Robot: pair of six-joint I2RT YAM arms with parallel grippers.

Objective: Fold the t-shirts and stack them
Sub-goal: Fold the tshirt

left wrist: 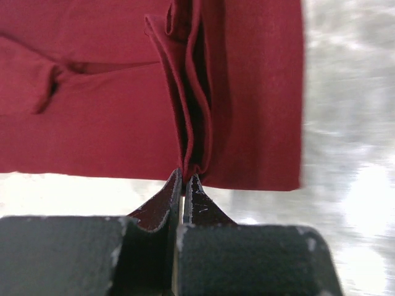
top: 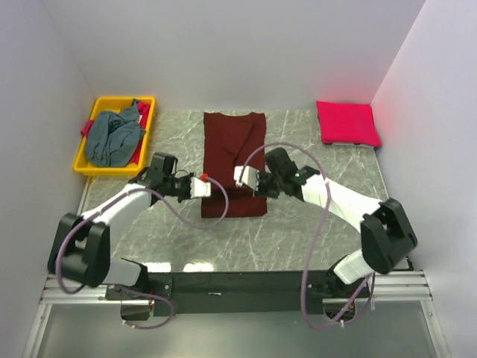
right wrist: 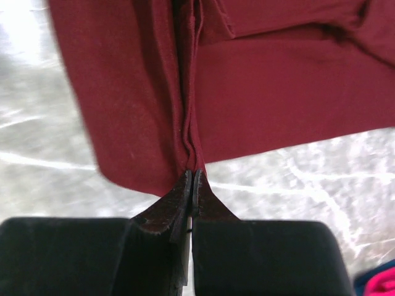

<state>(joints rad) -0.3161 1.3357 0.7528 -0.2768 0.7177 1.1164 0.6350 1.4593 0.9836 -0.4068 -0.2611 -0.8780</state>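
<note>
The dark maroon t-shirt (top: 232, 134) lies lengthwise on the middle of the table, folded into a narrow strip. My left gripper (top: 203, 185) is at its left side, shut on a pinched fold of the cloth. In the left wrist view the left gripper (left wrist: 185, 176) has the maroon t-shirt (left wrist: 92, 123) bunched in pleats between its tips. My right gripper (top: 240, 177) reaches in from the right, shut on the same shirt. In the right wrist view the right gripper (right wrist: 192, 172) has the shirt (right wrist: 278, 105) creased at its tips. A bright pink-red t-shirt (top: 346, 123) lies folded at the back right.
A yellow bin (top: 88, 165) stands at the back left with a crumpled grey-blue t-shirt (top: 112, 138) in it and a bit of pink-red cloth at its edge. White walls close in the table on three sides. The marble tabletop (top: 313, 239) shows around the shirt.
</note>
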